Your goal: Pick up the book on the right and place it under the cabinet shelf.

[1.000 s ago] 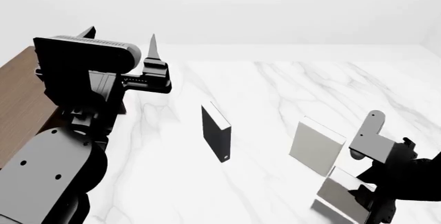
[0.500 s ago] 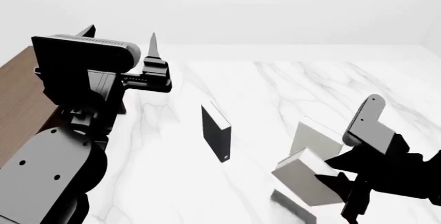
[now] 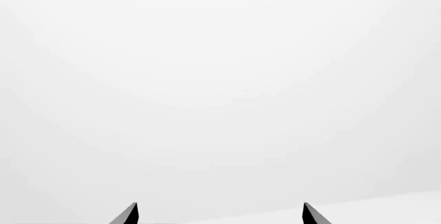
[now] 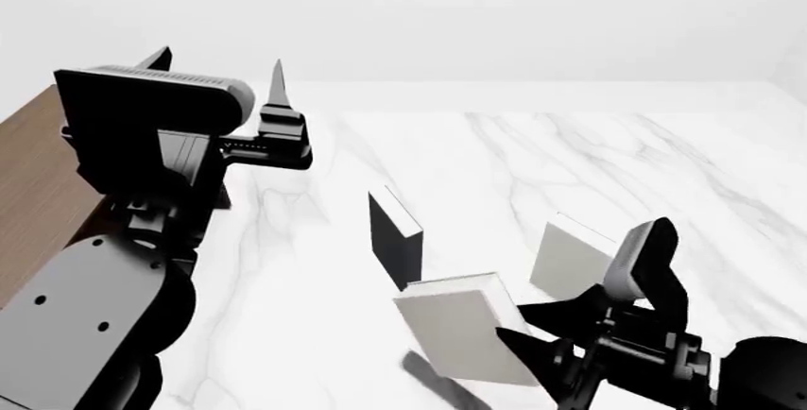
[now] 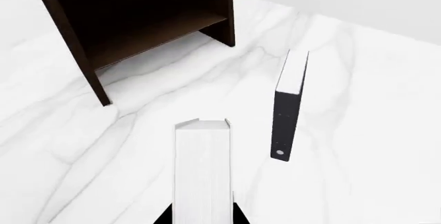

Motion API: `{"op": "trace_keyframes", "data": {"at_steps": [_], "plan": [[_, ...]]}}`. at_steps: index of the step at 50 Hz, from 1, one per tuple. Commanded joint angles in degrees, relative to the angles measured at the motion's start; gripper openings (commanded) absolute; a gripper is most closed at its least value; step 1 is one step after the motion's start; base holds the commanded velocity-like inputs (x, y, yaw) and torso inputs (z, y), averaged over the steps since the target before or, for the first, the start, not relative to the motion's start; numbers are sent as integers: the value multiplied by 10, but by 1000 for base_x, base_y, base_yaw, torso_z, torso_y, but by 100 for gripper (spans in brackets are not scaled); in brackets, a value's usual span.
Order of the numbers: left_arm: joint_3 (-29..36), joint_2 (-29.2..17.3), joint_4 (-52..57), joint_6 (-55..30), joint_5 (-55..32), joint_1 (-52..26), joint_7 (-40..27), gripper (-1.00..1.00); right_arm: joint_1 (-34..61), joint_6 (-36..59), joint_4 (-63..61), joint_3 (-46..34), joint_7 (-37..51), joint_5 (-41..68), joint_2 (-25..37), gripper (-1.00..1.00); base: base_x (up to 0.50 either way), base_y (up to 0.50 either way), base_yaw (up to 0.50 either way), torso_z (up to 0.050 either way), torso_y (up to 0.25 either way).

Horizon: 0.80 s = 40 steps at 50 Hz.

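Pale grey, the book [image 4: 464, 327] is clamped in my right gripper [image 4: 540, 346] and carried clear of the marble table [image 4: 568, 155], in front of the black book [image 4: 396, 237], presumably so it passes without knocking it. Ahead stands the cabinet [image 5: 138, 22], the gap under its shelf [image 5: 155, 35] open. My left gripper [image 3: 219, 214] idles high, fingers apart.
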Motion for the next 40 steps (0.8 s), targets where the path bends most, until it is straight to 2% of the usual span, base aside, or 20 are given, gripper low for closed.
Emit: {"op": "trace_keyframes", "data": {"at_steps": [1, 19, 40], "plan": [[2, 0, -6, 11, 1, 7, -1, 100, -87, -128, 14, 34, -5, 31, -50, -100, 0, 0, 0, 0, 0], [2, -2, -9, 19, -2, 11, -3, 100, -152, -206, 79, 18, -51, 34, -156, -100, 0, 0, 0, 0, 1], [1, -3, -9, 24, -6, 17, -8, 100, -141, -211, 172, -7, -76, 76, -286, -100, 0, 0, 0, 0, 1]]}}
